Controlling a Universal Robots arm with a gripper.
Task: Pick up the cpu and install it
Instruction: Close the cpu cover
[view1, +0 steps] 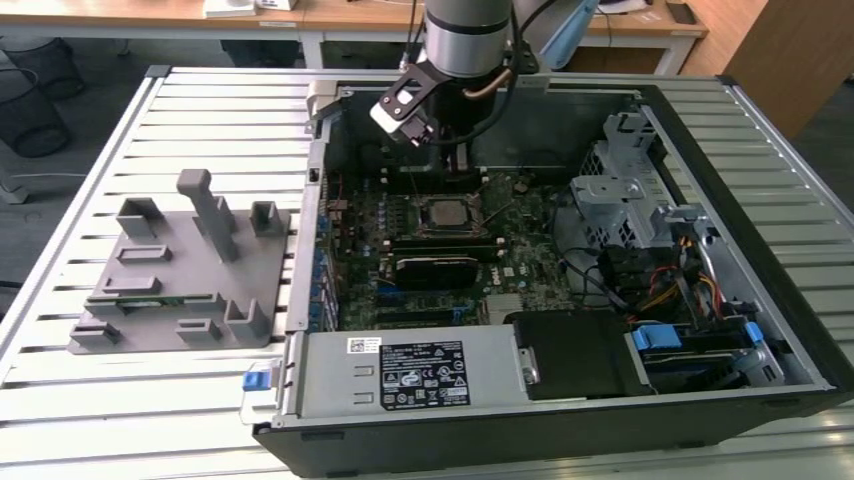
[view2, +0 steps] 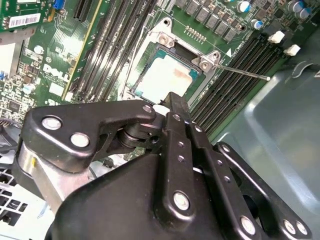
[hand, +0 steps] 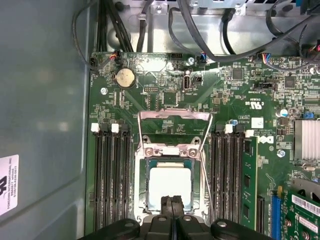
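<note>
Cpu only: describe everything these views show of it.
The cpu is a small flat square with a pale silvery metal top and a thin greenish edge. It lies flat in the socket on the motherboard, with the metal retaining frame swung open beside it. The shut claw hangs over one edge; whether they touch cannot be told.

- Silvery square cpu (hand: 170, 182): clear from above, except black gripper (hand: 171, 200) over one edge.
- Hinged metal load frame (hand: 175, 115) stands open, bars one side.
- Long black memory slots (hand: 112, 185) flank both sides, low.
- Grey metal drive cage (view1: 627, 190) walls off the exterior view's right.
</note>
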